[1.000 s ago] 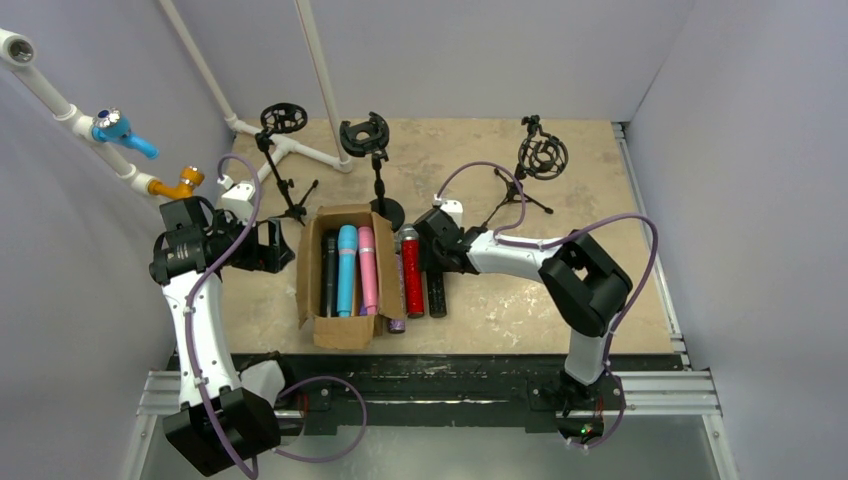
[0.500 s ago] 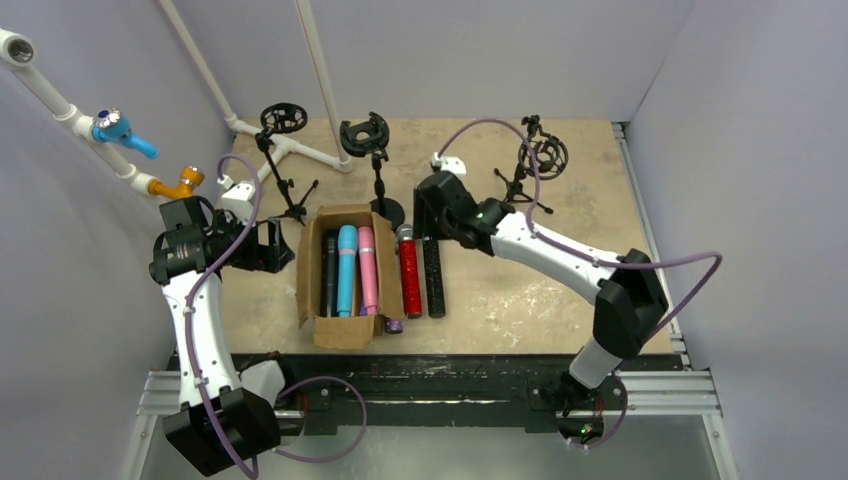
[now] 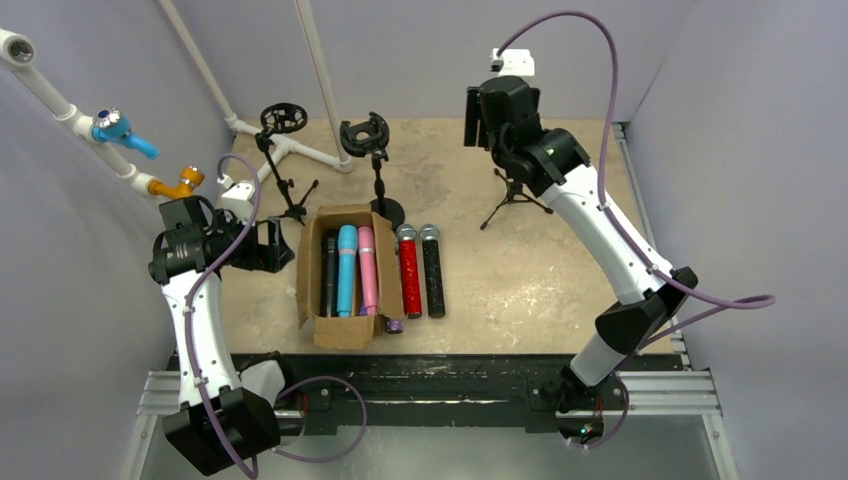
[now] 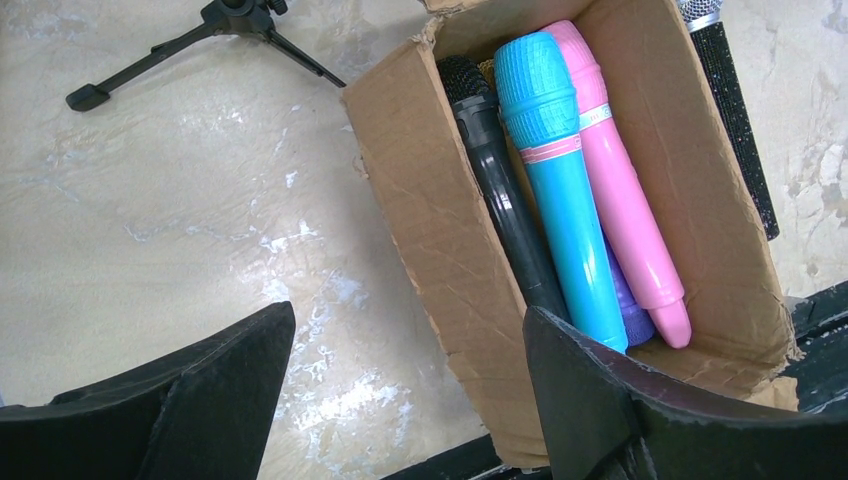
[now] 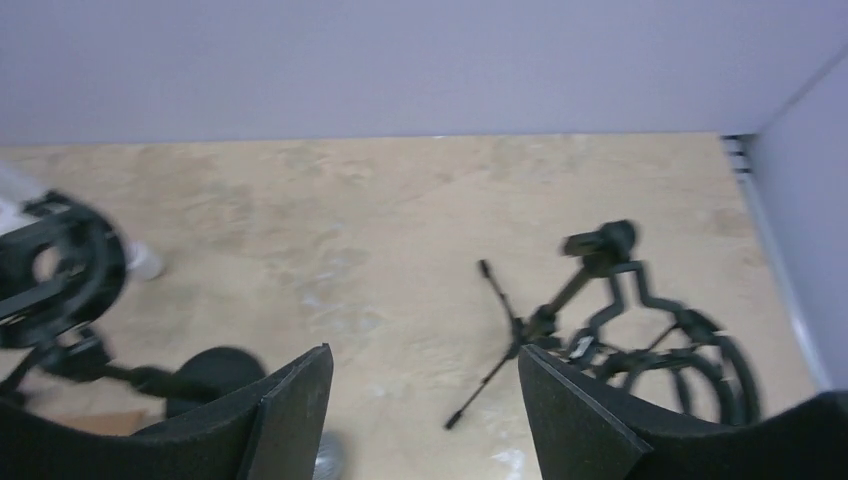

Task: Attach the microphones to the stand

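Observation:
A cardboard box (image 3: 312, 262) holds a black microphone (image 4: 497, 180), a blue one (image 4: 560, 180), a pink one (image 4: 622, 190) and a purple one (image 4: 632, 312). A red microphone (image 3: 410, 272) and a black glitter microphone (image 3: 433, 272) lie on the table right of the box. Three stands rise at the back: a left tripod (image 3: 283, 120), a middle round-base stand (image 3: 365, 136) and a right tripod (image 3: 515, 195). My left gripper (image 4: 408, 320) is open and empty over the table left of the box. My right gripper (image 5: 425, 352) is open and empty, raised high above the right tripod (image 5: 600, 300).
White pipes (image 3: 320, 80) run along the back left, with a blue and orange fitting (image 3: 125, 135) on the left wall. Purple walls close in the back and both sides. The right tripod's mount is hidden under my right arm in the top view.
My right gripper has let go of the black glitter microphone beside the red one, risen, and swung to the back above the right tripod. My left arm has not moved.

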